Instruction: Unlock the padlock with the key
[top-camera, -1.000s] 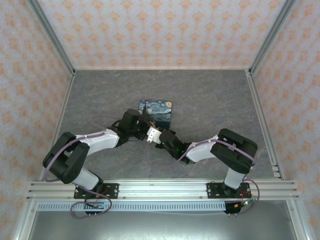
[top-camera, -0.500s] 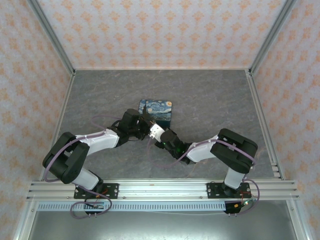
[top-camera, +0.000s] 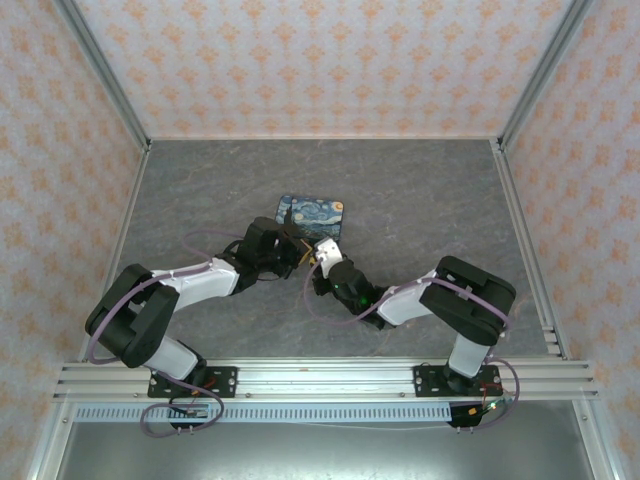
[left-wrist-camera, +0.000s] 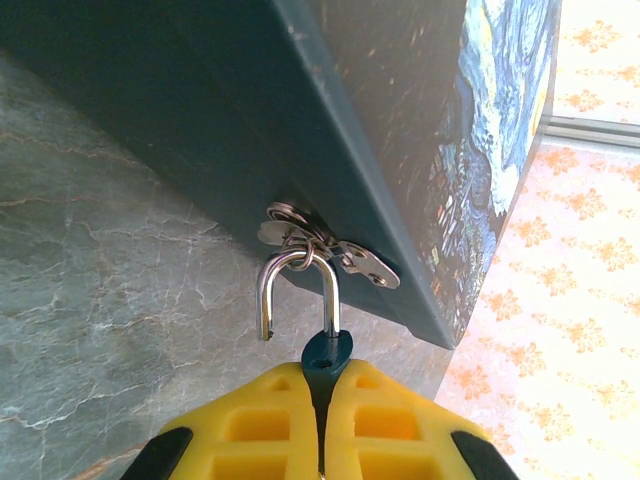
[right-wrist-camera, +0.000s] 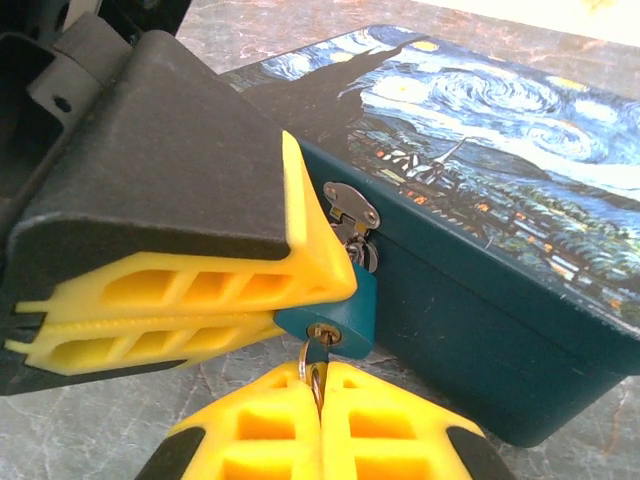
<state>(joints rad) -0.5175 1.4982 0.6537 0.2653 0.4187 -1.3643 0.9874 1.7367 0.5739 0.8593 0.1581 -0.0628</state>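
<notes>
Top external camera sat high behind arm bases (top-camera: 190, 380), looked down on table (top-camera: 420, 190); bases at 6 o'clock. Left wrist camera very near padlock (left-wrist-camera: 326, 352), box (left-wrist-camera: 400, 120) at 12 o'clock. Right wrist camera likewise near, box at 2 o'clock. Wrist views shared padlock, hasp (left-wrist-camera: 345, 258), box front.

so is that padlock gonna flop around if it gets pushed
Probably, once released: the padlock joins the box only by a thin shackle through a latch, so it should swing. Its small body is likely light; the shackle looks rigid.
</notes>
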